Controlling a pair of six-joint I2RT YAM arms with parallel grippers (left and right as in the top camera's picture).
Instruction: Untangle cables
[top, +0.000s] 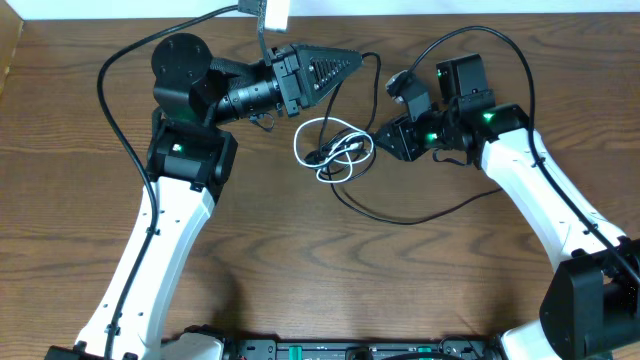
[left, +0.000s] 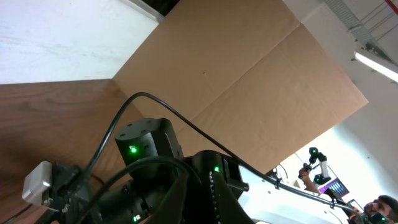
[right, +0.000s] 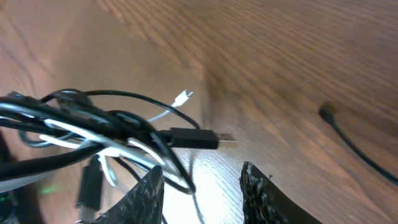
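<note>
Closest to the right wrist lens, the right gripper (right: 202, 171) shows two dark textured fingers (right: 149, 196) standing part-way apart, with nothing clearly pinched between them; the tangle lies just ahead of their tips

Largest in sight is the brown wood-grain table (top: 300, 280), with plain cardboard panels (left: 249, 74) standing behind it. Past the cardboard, the left wrist view catches a bright room with a ceiling strip light (left: 376, 60)

From the overhead view, the white left arm (top: 160, 230) and right arm (top: 540, 200) both reach towards mid-table. The left gripper (top: 352, 60) points right with its jaws closed to a point; whether it pinches a cord I cannot tell

Between the two grippers hang the cables, knotted together. The black cable (top: 400, 215) trails out in a long loop towards the right arm, while the white cable (top: 320, 140) sits in small loops at the centre. A black USB plug (right: 194, 138) juts from the knot, and beyond it a small white plug (right: 183, 98) hangs in the air
</note>
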